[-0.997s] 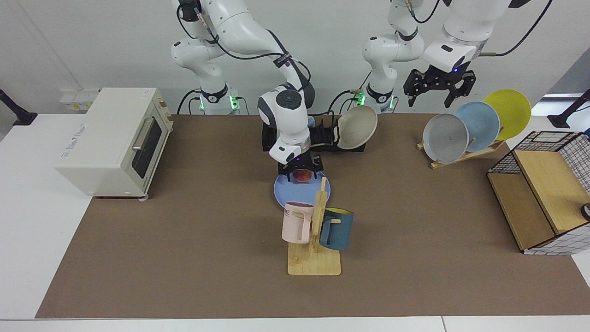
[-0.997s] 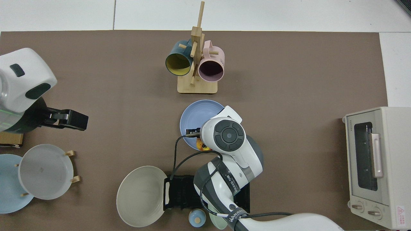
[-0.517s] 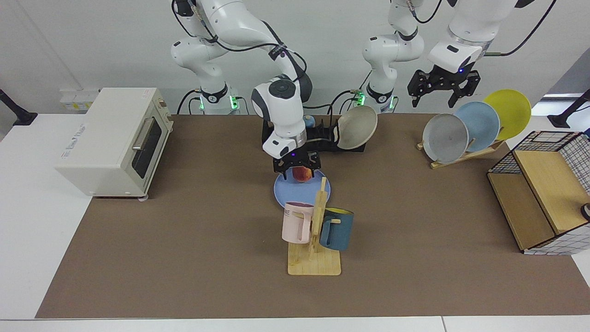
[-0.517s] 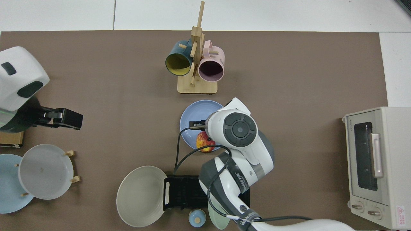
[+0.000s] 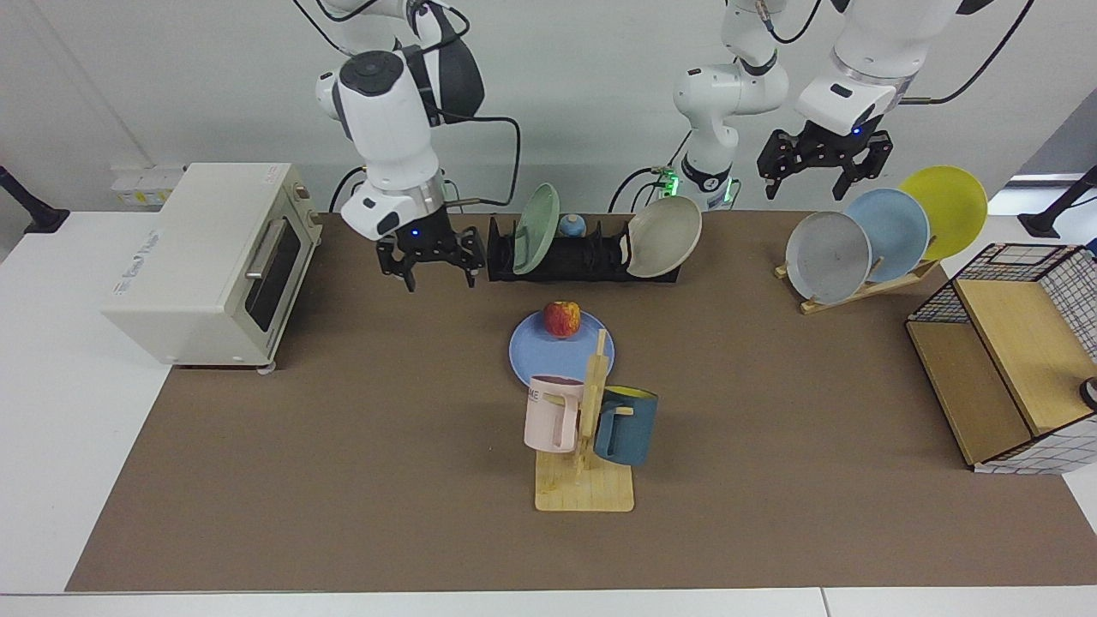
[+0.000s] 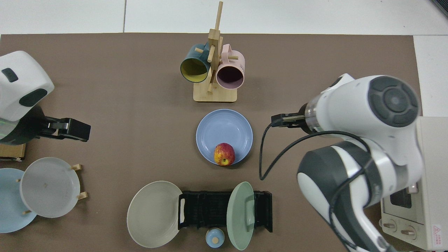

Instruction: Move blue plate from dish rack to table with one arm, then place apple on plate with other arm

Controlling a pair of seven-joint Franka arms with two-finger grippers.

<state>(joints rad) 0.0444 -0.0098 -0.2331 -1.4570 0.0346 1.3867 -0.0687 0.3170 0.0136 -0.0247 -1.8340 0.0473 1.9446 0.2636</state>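
The apple (image 5: pixel 562 319) sits on the blue plate (image 5: pixel 536 356) mid-table (image 5: pixel 343 480), near the plate's rack-side (image 5: pixel 583 257) rim. The right gripper (image 5: pixel 426 270) hangs empty, fingers apart, beside the rack's end. The left gripper (image 5: pixel 823 171) waits, fingers apart, above the table's far edge.

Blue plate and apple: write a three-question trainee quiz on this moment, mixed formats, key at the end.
1. True or false: the apple lies on the blue plate.
2. Which tool hangs above the wooden plate stand? A) left tool B) right tool
3. Fill in: the blue plate lies flat between the dish rack and the ____ tree.

Key: 1 true; 2 A; 3 mug.
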